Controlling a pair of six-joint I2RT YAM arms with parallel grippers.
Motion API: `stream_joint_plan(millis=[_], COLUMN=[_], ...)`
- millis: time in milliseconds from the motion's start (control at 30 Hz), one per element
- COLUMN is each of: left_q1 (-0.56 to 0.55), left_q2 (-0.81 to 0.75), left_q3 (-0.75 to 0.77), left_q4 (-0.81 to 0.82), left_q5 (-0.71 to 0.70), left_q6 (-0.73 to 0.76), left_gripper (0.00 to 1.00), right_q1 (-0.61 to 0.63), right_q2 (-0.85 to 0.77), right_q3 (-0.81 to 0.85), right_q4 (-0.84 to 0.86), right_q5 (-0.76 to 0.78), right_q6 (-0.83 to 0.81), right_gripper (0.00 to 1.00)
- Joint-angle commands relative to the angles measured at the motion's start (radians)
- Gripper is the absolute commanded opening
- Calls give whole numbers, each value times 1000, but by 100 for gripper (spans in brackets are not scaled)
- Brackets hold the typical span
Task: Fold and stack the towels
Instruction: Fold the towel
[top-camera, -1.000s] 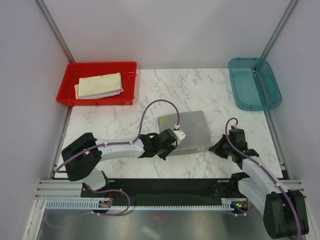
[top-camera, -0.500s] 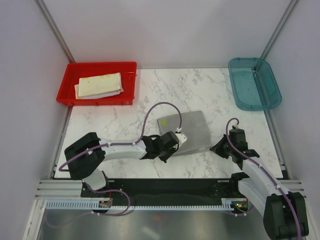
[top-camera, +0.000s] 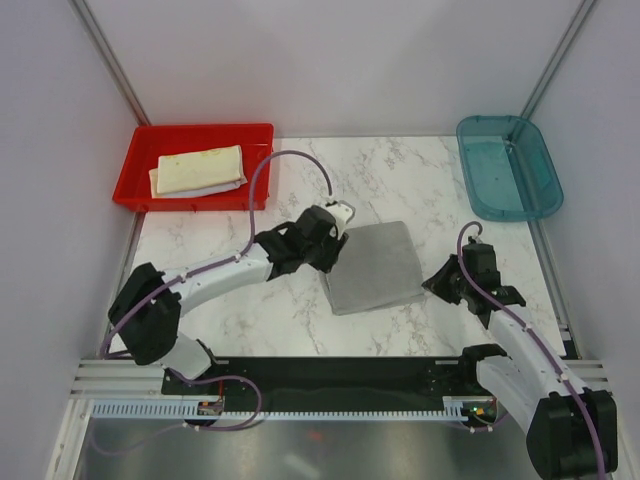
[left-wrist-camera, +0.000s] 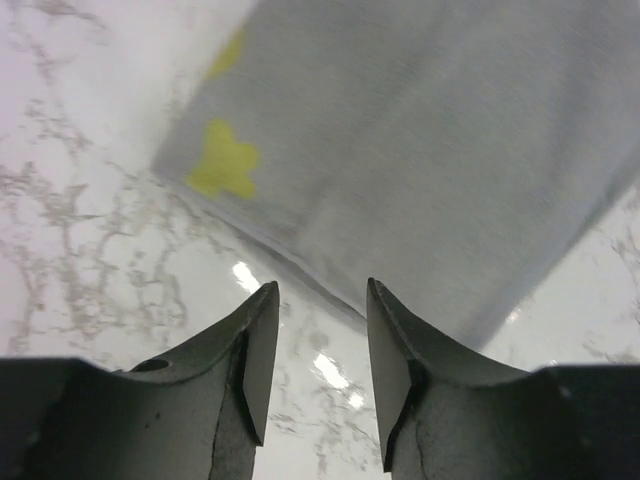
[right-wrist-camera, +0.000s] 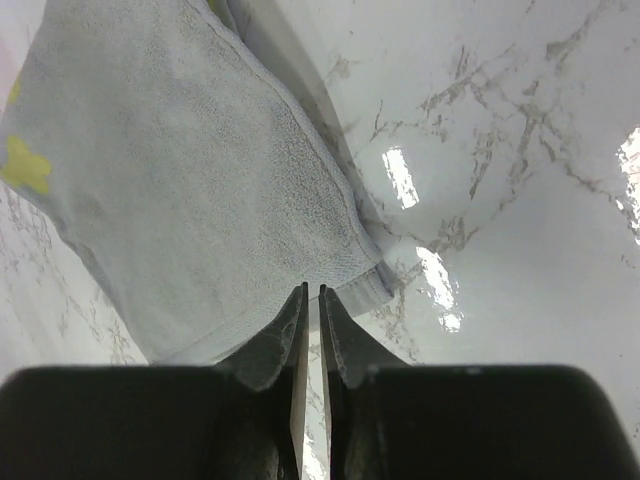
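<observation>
Jaws on left gripper (left-wrist-camera: 320, 295) are standing partly open and gripping nothing, with bare marble showing in the gap. Jaws on right gripper (right-wrist-camera: 310, 292) are barely parted, just a thin slit, and are also holding nothing.

The grey terry towel (top-camera: 375, 265) is lying flat on the white marble-pattern surface (top-camera: 390, 175), folded into a neat rectangle between the two arms. Its yellow star-shaped patch (left-wrist-camera: 225, 160) is showing near the corner closest to the left gripper. Layered edges are visible in the right wrist view, so it is lying at least doubled. Left fingertips are hovering just off the towel's far-left corner. Right fingertips are sitting just beside its near-right corner, and I can't confirm contact.

Further out, the cream-yellow folded towels (top-camera: 200, 170) are already sitting in the red plastic tray (top-camera: 195, 128) at far left. The teal translucent bin (top-camera: 497, 119) at far right is holding no cloth that I can see.

My read is that the fold on the grey one is looking finished or one fold short, and stacking is not yet done.

The next move is calling for a clean pinch through all layers at one edge. After that it needs a lift without the fold springing open, a carry to the tray, and a square set-down on the cream stack. The left arm is looking better placed for that.
</observation>
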Motion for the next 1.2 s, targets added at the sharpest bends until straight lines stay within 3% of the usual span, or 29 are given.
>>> stream_joint_plan(millis=[0, 200, 467, 667, 800, 933, 1033, 1067, 1100, 1133, 1167], left_q1=[109, 218, 303, 341, 357, 373, 378, 378, 378, 378, 381], left_q2=[100, 251, 414, 457, 489, 511, 518, 517, 515, 503, 495], left_q3=[73, 201, 317, 343, 346, 363, 387, 395, 399, 410, 416], left_q4=[-23, -23, -26, -26, -22, -22, -17, -17, -17, -17, -23], left_q5=[37, 113, 169, 181, 202, 230, 261, 277, 276, 267, 258], left_q6=[-13, 20, 47, 59, 88, 109, 137, 145, 145, 145, 145], left_gripper=[46, 49, 45, 30, 13, 2, 3, 7, 14, 28, 34], right_q1=[2, 2, 2, 0, 3, 4, 5, 4, 5, 2, -1], right_q2=[42, 150, 250, 244, 215, 168, 114, 108, 115, 131, 185], right_q3=[57, 51, -28, -71, -93, -70, -15, 5, 31, 100, 143], right_q4=[-7, 115, 226, 243, 252, 237, 208, 209, 205, 203, 202], right_q5=[7, 2, -11, 8, 13, -62, -86, -96, -91, -90, -112], right_q6=[-14, -15, -12, -9, 14, 34, 15, -17, -37, -63, -137], right_gripper=[15, 17, 16, 21, 23, 32, 42, 45, 47, 51, 52])
